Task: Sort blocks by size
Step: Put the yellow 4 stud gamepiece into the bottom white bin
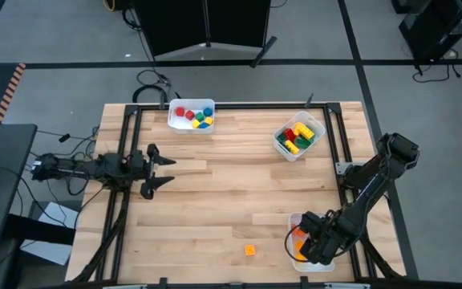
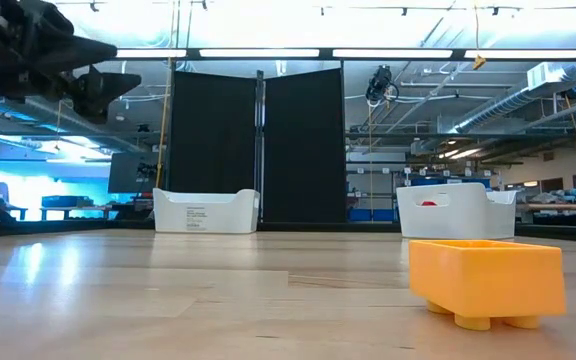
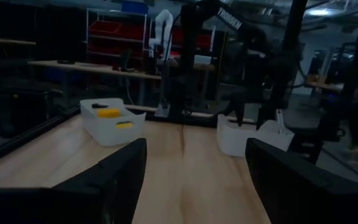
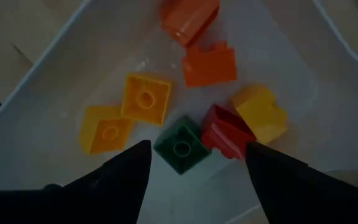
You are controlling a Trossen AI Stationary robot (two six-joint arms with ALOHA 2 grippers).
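Orange block point(image 1: 249, 250) sits alone on the surface, just beside my right gripper point(image 1: 310, 245), whose jaws hang open and empty over the near bin point(image 1: 295, 218) of small blocks. My left gripper point(image 1: 160, 169), jaws wide, waits well apart.

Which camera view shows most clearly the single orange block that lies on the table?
The low view: the orange block sits close and large, studs down. The high view shows it only as a small speck. Neither wrist view shows it.
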